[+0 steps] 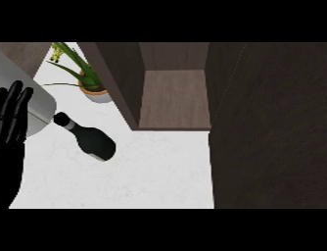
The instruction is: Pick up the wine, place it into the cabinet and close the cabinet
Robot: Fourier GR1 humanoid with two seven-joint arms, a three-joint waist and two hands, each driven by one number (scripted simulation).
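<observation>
The left hand (4, 142) rests open at the left edge, holding nothing, so grasping the dark glass wine bottle (90, 138) on the white counter (152, 176) comes next.

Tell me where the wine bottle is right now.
In the head view the wine bottle stands on the white counter, left of centre, between the open left robot hand and the open cabinet, just below the potted plant.

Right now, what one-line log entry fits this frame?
wine bottle: on counter, ungrasped | cabinet: open | left hand: open, resting | right hand: unseen
</observation>
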